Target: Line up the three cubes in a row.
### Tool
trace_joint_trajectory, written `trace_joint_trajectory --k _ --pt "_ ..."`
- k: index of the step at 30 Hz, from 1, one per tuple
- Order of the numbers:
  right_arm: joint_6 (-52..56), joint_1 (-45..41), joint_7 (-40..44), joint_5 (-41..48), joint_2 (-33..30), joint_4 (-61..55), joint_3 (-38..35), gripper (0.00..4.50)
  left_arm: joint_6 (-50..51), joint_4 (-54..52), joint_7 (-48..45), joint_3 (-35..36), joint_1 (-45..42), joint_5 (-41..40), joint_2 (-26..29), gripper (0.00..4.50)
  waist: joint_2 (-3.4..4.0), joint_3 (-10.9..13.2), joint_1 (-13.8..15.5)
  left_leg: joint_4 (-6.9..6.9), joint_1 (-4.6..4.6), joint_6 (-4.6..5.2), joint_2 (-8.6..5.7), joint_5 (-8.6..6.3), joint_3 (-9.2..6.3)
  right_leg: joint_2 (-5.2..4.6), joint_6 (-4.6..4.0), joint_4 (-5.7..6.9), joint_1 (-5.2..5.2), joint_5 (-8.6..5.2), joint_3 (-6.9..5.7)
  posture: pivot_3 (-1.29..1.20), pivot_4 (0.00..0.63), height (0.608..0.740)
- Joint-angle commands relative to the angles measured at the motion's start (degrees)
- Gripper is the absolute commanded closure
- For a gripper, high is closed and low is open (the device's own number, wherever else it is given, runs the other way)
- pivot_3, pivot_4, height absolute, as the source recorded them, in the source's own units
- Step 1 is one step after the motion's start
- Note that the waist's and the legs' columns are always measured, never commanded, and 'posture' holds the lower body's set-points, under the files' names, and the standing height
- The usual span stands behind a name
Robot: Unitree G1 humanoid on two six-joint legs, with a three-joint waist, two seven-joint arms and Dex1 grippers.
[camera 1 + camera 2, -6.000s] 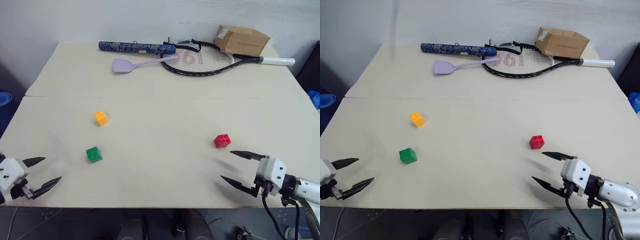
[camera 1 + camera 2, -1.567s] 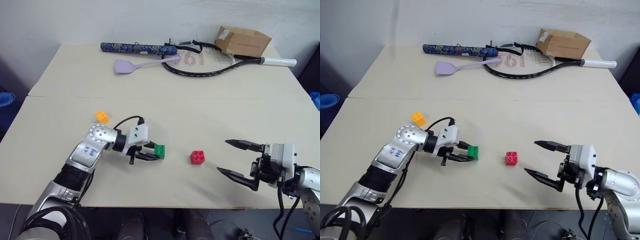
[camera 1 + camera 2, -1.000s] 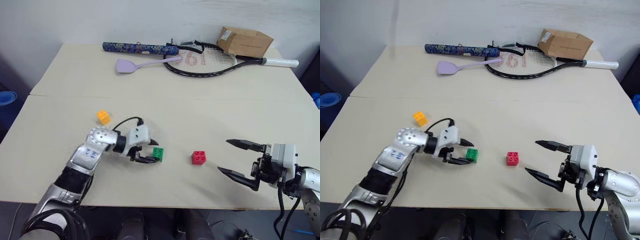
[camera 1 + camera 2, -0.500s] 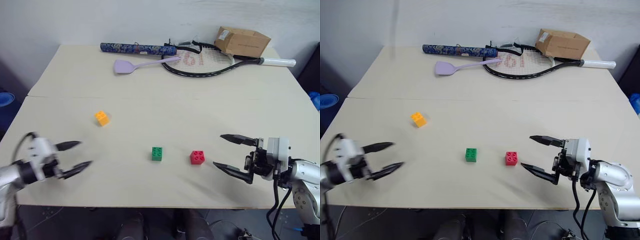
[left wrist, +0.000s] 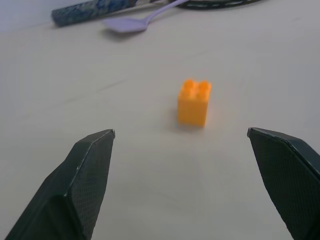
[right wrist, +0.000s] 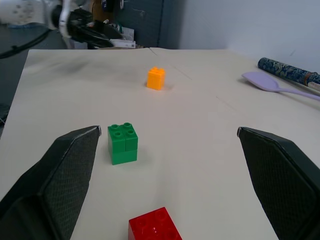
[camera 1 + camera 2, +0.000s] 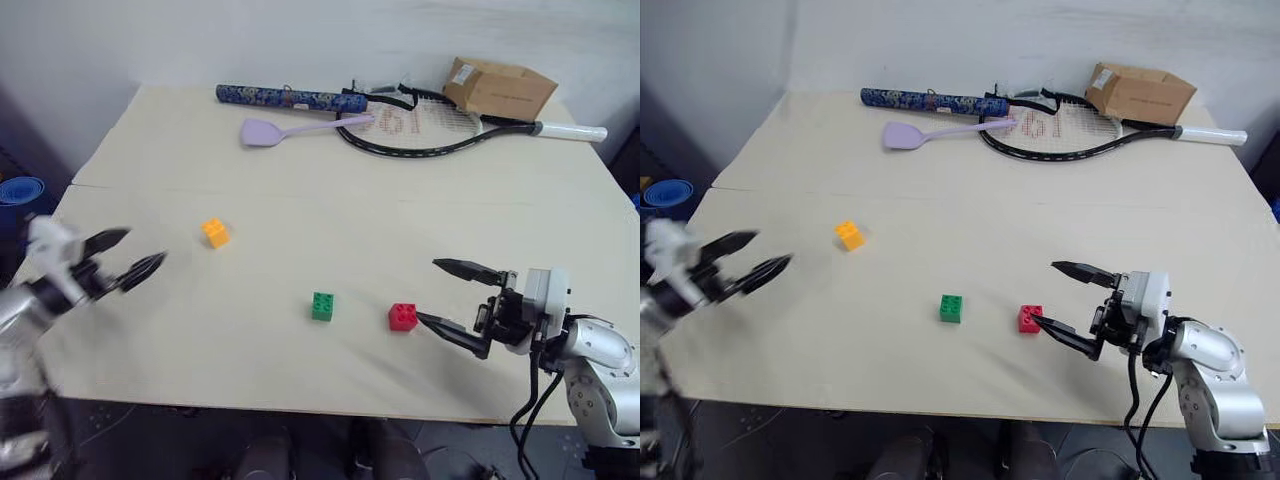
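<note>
The green cube (image 7: 322, 306) and the red cube (image 7: 402, 316) sit side by side near the table's front, a small gap between them. The orange-yellow cube (image 7: 215, 233) lies apart, farther back and to the left. My left gripper (image 7: 135, 256) hovers open at the left edge, pointing toward the orange-yellow cube (image 5: 194, 102), which stands ahead between its fingers with nothing held. My right gripper (image 7: 447, 296) is open just right of the red cube (image 6: 154, 225), its lower fingertip close beside it, and grips nothing.
Along the far edge lie a blue patterned tube (image 7: 290, 97), a lilac spatula (image 7: 290, 129), a racket (image 7: 440, 126) and a brown cardboard box (image 7: 500, 87). A seam crosses the beige table (image 7: 330, 190). A blue bowl (image 7: 20, 188) sits beyond the left edge.
My left gripper let go of the green cube beside the red one, opened and swung back to the table's left edge. The right gripper crept slightly toward the red cube.
</note>
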Motion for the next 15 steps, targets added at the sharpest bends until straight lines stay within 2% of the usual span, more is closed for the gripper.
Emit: trace_joint_trajectory --k 1,3,8,11,15 --pt "-1.04 -0.5 -0.87 0.09 1.12 -1.23 0.19 0.0 -3.77 12.45 -0.47 -6.95 -9.98 5.35 -1.21 0.02 -0.04 -0.01 -0.34 -0.01 0.0 0.0 -0.02 0.0 0.09 0.12 0.01 0.0 -0.03 0.0 -0.11 0.0 0.15 0.74" --pt "-1.87 0.02 -1.76 -0.62 1.87 -1.47 0.13 0.0 -6.76 20.9 -1.39 -10.1 -15.87 8.24 -1.46 0.02 -0.06 -0.01 -0.96 -0.02 -0.03 -0.01 0.05 -0.02 0.34 0.62 0.1 -0.07 -0.14 0.05 -0.21 0.0 0.15 0.74" --pt "-3.62 2.89 -3.07 -1.56 2.69 -2.43 -0.87 0.0 -13.69 32.42 -4.69 -14.05 -22.52 11.55 -1.23 0.02 -0.08 0.0 -1.91 -0.05 -0.02 -0.04 0.21 -0.05 0.49 0.83 0.11 -0.12 -0.21 0.06 -0.13 0.0 0.15 0.74" --pt "-5.01 6.15 -3.84 -1.85 3.02 -3.55 -1.96 0.0 -17.07 35.97 -5.81 -16.02 -24.21 13.97 -0.55 0.53 -0.09 0.0 -1.65 0.0 0.0 -0.05 0.22 -0.04 0.46 0.81 0.11 -0.09 -0.19 0.06 -0.12 0.0 0.15 0.74" --pt "-6.14 8.44 -4.71 -2.06 3.22 -4.33 -2.2 0.0 -18.63 38.64 -7.71 -16.71 -24.83 14.99 0.47 1.6 -0.09 0.0 -1.61 0.03 -0.01 -0.04 0.2 -0.04 0.46 0.75 0.11 -0.08 -0.18 0.06 -0.02 0.0 0.15 0.74"
